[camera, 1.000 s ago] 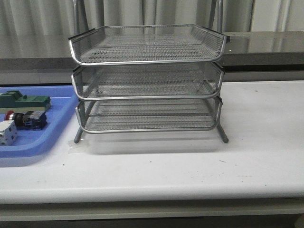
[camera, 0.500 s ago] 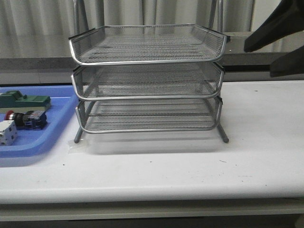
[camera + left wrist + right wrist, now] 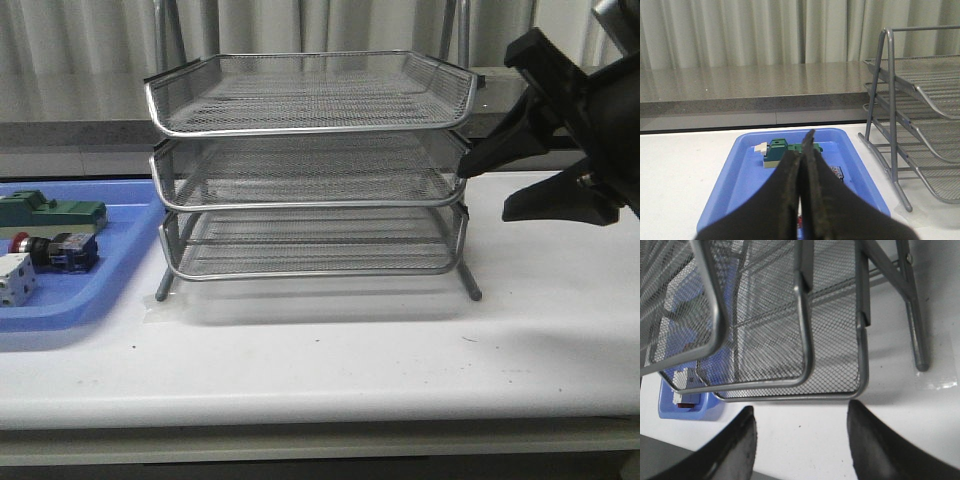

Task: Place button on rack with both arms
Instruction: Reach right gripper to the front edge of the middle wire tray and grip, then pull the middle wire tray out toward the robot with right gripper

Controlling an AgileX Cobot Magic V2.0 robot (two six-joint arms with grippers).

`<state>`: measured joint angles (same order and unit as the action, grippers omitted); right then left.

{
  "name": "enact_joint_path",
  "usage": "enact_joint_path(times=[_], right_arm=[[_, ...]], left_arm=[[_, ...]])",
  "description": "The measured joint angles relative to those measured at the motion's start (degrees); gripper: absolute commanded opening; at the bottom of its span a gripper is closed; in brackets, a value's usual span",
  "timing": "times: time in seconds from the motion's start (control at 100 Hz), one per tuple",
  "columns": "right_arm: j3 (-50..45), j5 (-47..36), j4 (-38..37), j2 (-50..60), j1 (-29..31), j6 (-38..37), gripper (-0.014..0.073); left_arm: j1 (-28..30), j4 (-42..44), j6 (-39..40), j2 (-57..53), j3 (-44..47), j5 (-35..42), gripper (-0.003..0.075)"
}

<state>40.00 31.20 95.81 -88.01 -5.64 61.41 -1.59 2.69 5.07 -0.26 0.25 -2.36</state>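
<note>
— What sort of place is this?

— A lab or test room, by the look of it. A plain white table (image 3: pixel 330 360) stands against a grey stone-like counter ledge (image 3: pixel 750 87), with pale pleated curtains (image 3: pixel 755 30) closing off the whole back.

— Anything more telling?

— A blue plastic tray (image 3: pixel 105 275) of small electrical parts sits beside a wire-mesh office rack (image 3: pixel 310 170), laid out like a set exercise, and a black robot arm (image 3: pixel 580 130) reaches in over the table.
</note>
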Motion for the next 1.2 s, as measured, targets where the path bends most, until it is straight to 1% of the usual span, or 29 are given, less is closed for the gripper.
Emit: enact_joint_path(times=[0.15, 0.4, 0.67, 0.8, 0.85, 0.89, 1.06, 1.13, 1.2], right_arm=[[3.12, 0.77, 1.42, -4.12, 0.00, 0.99, 0.0423], [8.02, 2.06, 1.79, -9.27, 0.00, 1.19, 0.0420], [9.45, 4.11, 2.26, -11.74, 0.00, 1.21, 0.0338], [9.54, 5.61, 2.45, -12.74, 0.00, 1.21, 0.0332], [9.54, 5.86, 2.41, -13.08, 0.00, 1.21, 0.0305], [9.54, 6.13, 2.41, -13.22, 0.00, 1.21, 0.0264], [9.54, 6.33, 2.48, -13.21, 0.00, 1.21, 0.0036], [9.54, 6.89, 2.84, -13.24, 0.00, 1.31, -0.0028], [9.54, 7.33, 3.13, -13.24, 0.00, 1.20, -0.0063]], left_arm=[[0.00, 0.00, 0.00, 0.00, 0.00, 0.00, -0.0020], [0.00, 0.00, 0.00, 0.00, 0.00, 0.00, -0.0020], [0.00, 0.00, 0.00, 0.00, 0.00, 0.00, -0.0020], [0.00, 0.00, 0.00, 0.00, 0.00, 0.00, -0.0020], [0.00, 0.00, 0.00, 0.00, 0.00, 0.00, -0.0020], [0.00, 0.00, 0.00, 0.00, 0.00, 0.00, -0.0020], [0.00, 0.00, 0.00, 0.00, 0.00, 0.00, -0.0020], [0.00, 0.00, 0.00, 0.00, 0.00, 0.00, -0.0020], [0.00, 0.00, 0.00, 0.00, 0.00, 0.00, -0.0020]])
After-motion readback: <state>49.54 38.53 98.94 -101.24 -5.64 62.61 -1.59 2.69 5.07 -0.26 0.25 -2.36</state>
